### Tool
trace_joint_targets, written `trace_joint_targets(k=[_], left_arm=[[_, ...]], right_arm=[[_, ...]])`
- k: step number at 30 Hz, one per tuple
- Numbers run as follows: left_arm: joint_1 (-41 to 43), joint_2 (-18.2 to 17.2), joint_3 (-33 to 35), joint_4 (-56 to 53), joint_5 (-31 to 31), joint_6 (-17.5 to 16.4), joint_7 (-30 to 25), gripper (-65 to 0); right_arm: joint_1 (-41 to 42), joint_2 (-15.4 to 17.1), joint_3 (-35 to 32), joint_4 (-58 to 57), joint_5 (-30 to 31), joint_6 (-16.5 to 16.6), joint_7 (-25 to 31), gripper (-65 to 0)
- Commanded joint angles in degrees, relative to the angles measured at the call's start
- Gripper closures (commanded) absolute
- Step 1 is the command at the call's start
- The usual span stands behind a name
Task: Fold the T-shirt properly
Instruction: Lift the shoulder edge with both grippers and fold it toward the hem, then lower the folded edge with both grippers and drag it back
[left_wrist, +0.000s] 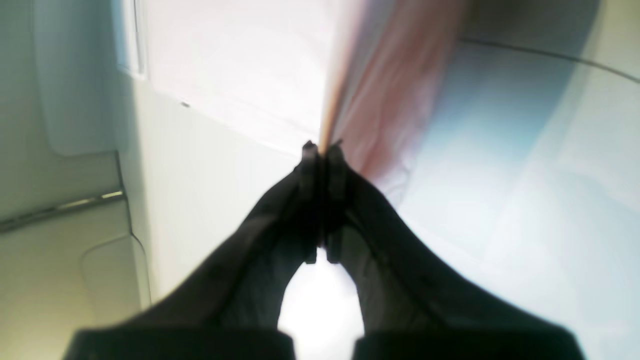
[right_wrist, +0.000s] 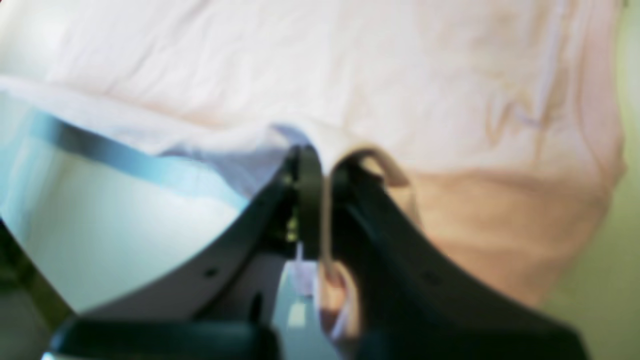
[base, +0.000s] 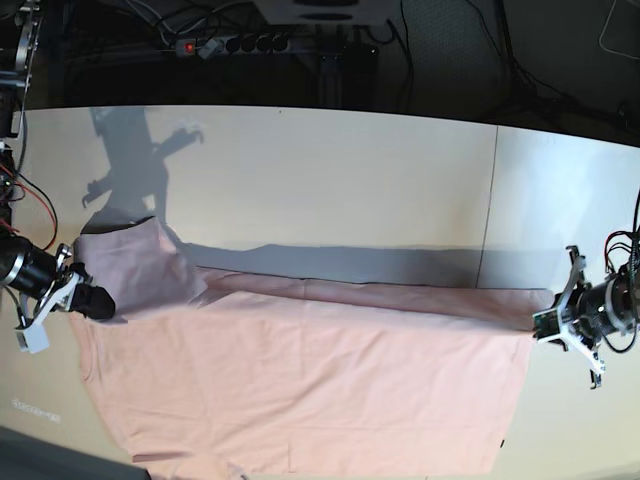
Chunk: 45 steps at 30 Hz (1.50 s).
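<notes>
Pinching opposite edges, left gripper (base: 537, 322) and right gripper (base: 100, 303) hold the plain pink T-shirt (base: 300, 385) stretched flat.

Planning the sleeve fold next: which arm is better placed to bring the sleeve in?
Right, probably. The right end effector is shut on the T-shirt right beside the sleeve. The left end effector pinches the far edge, away from it.

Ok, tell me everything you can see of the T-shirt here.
The T-shirt is pale pink, soft and cotton-like, lightly creased, with no print showing. It lies spread flat across the light table, its far long edge doubled into a fold. A sleeve sticks up at the base view's left end. The right gripper pinches that end; the left gripper pinches the opposite edge, both shut on cloth.
</notes>
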<state>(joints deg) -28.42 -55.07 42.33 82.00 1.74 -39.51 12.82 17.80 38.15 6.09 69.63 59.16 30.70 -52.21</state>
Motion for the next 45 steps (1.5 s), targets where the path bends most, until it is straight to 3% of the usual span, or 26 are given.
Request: trace_joint_targets(k=[1,8,14,28,29,32,33,36,37,42,45], left_arm=[[-2.97,-0.42,0.87,-0.52,1.25,-0.49,-0.92,0.0],[-14.97,6.54,13.97,-11.93,6.19,-0.49,-2.36,0.0],[-19.96,11.26,17.31,-20.76,7.13,-0.49,-2.89,0.0],[-20.46,12.7,17.35,-25.35,7.08,-0.49,-7.02,0.0],[-20.46,12.68,17.35,-25.35,6.95,-0.49,-7.17,-2.9],[-20.46,12.66,17.35,-25.55,4.48,1.29,-6.32,-27.8],[-20.46,12.66,17.33,-25.7,3.5,2.49,-5.64,-32.9],[-20.48,12.66,17.33,-25.73,0.39,5.29,-2.73,-35.2],[-20.61,12.68,17.33,-25.7,-1.68,6.29,-1.22,-35.2],[-21.94,12.26,16.63,-25.7,-13.33,13.68,3.41,-35.0],[-22.03,12.24,13.57,-25.7,-20.39,13.68,5.68,-30.1]], right_arm=[[3.41,1.49,-0.63,-0.52,0.85,2.73,1.42,0.0],[13.99,0.83,-7.41,-8.48,-3.48,2.75,3.91,0.0],[18.05,-0.79,-14.99,-12.09,-9.29,2.73,7.93,0.0],[18.82,-4.07,-16.94,-16.81,-25.2,2.62,21.68,0.0],[18.82,-4.11,-16.94,-16.9,-25.66,2.58,22.58,0.0],[18.84,-4.11,-16.94,-16.94,-25.75,2.56,24.04,0.0],[18.84,-4.2,-16.94,-16.94,-25.77,2.56,24.2,-4.0],[18.84,-4.55,-16.94,-16.94,-26.45,2.49,24.17,-39.3],[18.84,-4.68,-16.94,-16.94,-27.15,2.29,24.2,-45.5],[18.88,-4.7,-16.79,-16.92,-27.23,2.12,26.38,-44.7],[19.02,-4.72,-16.44,-16.9,-27.23,2.1,26.95,-44.7]])
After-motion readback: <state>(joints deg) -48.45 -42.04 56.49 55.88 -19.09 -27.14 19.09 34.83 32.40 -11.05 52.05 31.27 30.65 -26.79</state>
